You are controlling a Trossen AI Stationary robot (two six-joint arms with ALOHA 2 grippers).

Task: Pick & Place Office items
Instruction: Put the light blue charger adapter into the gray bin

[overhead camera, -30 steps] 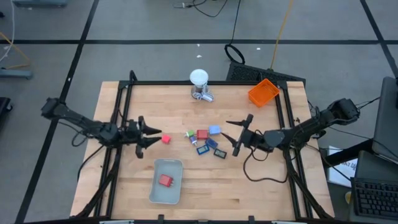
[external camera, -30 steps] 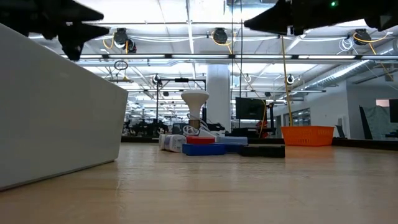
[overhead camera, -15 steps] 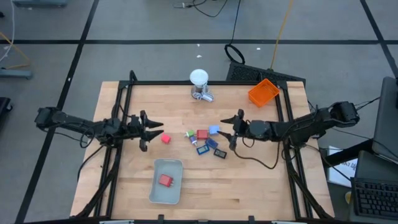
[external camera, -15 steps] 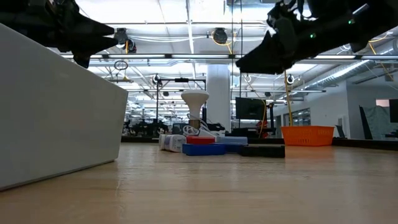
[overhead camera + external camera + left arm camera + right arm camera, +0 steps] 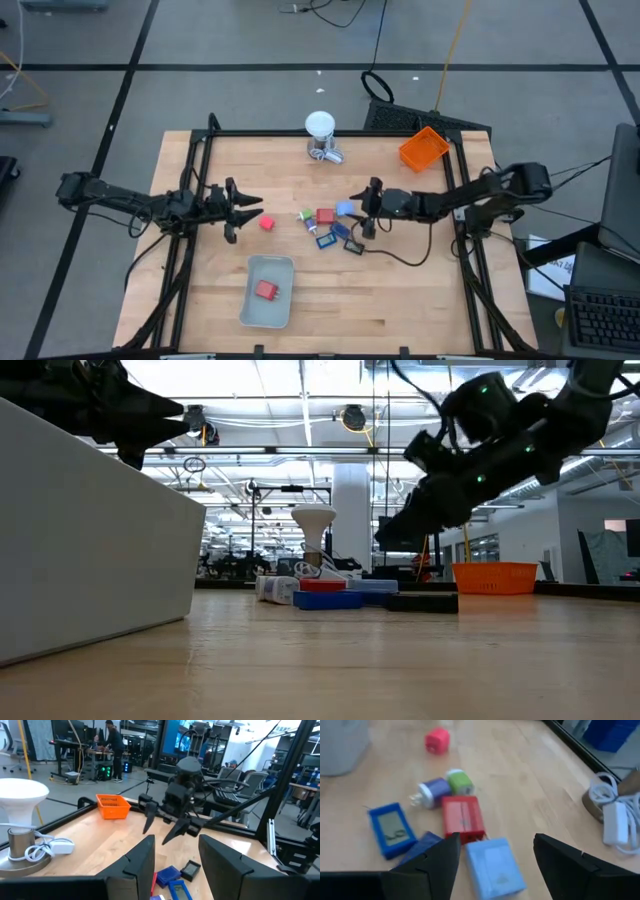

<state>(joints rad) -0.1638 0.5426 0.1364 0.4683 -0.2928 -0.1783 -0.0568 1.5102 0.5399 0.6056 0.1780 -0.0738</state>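
Red, blue and green office items [image 5: 328,225] lie clustered mid-surface, one red block [image 5: 266,223] apart to their left, another in the pale tray [image 5: 250,310]. Right gripper [image 5: 365,208] hovers just beside the light-blue piece [image 5: 494,865], jaws open and empty. Left gripper [image 5: 245,209] hangs near the lone red block, jaws slightly parted, holding nothing.

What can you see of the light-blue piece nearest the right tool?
The light-blue piece is a flat, rounded rectangular block, plastic by its look, with a faint mark on its top face. It lies flat on the wooden table at the edge of the cluster, one end against the red block. The open right tool hovers just over it, not touching.
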